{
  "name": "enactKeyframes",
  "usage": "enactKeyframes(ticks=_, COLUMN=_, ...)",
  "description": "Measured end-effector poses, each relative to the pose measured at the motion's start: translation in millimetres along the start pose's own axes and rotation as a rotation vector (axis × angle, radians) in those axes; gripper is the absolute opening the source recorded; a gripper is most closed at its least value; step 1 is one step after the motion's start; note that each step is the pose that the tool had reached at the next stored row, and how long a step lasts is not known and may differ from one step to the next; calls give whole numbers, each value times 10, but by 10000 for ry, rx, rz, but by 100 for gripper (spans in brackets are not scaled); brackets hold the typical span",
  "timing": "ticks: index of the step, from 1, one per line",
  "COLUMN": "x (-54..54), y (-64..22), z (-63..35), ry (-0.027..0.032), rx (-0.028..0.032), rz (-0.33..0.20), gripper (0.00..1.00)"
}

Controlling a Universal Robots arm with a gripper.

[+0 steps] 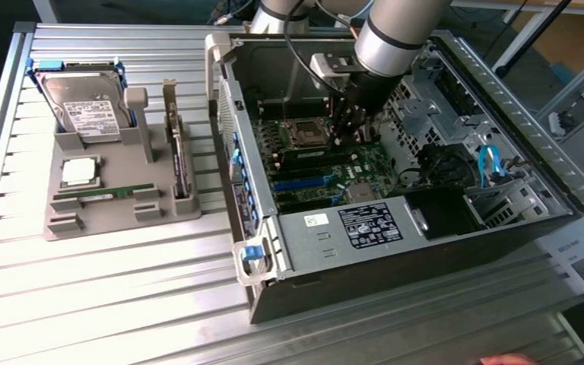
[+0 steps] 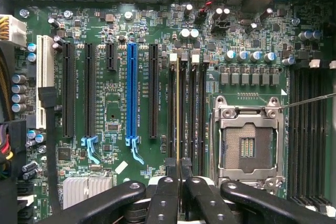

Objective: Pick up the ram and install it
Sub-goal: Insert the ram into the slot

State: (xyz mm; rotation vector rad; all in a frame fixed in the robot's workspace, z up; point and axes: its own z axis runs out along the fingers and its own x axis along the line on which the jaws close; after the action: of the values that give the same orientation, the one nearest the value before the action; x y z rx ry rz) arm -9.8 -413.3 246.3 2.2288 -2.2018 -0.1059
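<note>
Exterior view: the silver arm (image 1: 394,30) comes in from the far side of the table and plunges steeply down into the open computer case (image 1: 424,266); its black wrist points almost straight at the motherboard (image 1: 363,163), and the gripper (image 1: 351,133) hangs just beside the processor socket (image 1: 306,133), over the memory slots.

Wrist view: the gripper (image 2: 179,169) has its two black fingers (image 2: 167,192) drawn nearly together, pinching the ram (image 2: 178,108); the ram is seen edge-on as a thin pale line running along one memory slot, between the blue slot (image 2: 131,93) and the open metal socket (image 2: 247,145); whether it is fully seated I cannot tell.

On the exterior view's left a grey tray (image 1: 99,224) holds a hard drive (image 1: 87,106), a square silver chip (image 1: 79,171), a dark expansion card (image 1: 177,163) standing on edge, and a spare green stick (image 1: 104,194) lying flat.

Writing: the hard drive bears a white label and the power supply a black label (image 1: 373,224) with white print; white lettering runs beside the motherboard slots; all too small to read.
</note>
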Motion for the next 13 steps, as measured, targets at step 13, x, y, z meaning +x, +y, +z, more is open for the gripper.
enactKeyframes(ticks=13, x=2, y=0, z=14, ry=-5, rx=4, rz=73, gripper=12)
